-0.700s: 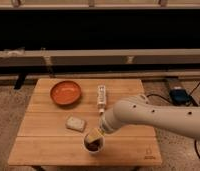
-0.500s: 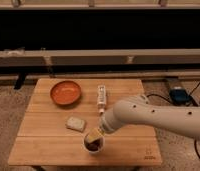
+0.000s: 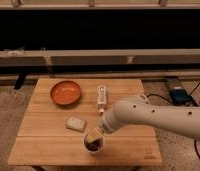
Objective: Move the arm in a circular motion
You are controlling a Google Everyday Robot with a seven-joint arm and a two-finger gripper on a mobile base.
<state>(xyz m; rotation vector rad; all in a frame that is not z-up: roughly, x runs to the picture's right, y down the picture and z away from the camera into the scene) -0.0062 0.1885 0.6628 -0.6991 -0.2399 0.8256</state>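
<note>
Nothing seems to have shifted in the last moment: the arm (image 3: 153, 117) sits just as it did, and every item on the table (image 3: 48, 150) lies where it lay. From where I stand, the thick cream-white arm reaches in from the right, over the near right part of the wooden table, a row of small dark holes along its side. Its yellowish-tan gripper (image 3: 94, 137) points down into a small white cup (image 3: 93, 150) with a dark inside, near the front edge. Whether the gripper is open or closed I cannot tell.

Just left of the cup lies a pale sponge-like block (image 3: 75, 123). Farther back sits an orange bowl (image 3: 65, 92), and beside it on the right a white tube (image 3: 101, 96) lies lengthwise; it carries some print, but none of it can be read. A small dark mark (image 3: 150, 156) at the table's near right corner is likewise illegible. On the floor to the right is a blue box (image 3: 179, 95) with cables.
</note>
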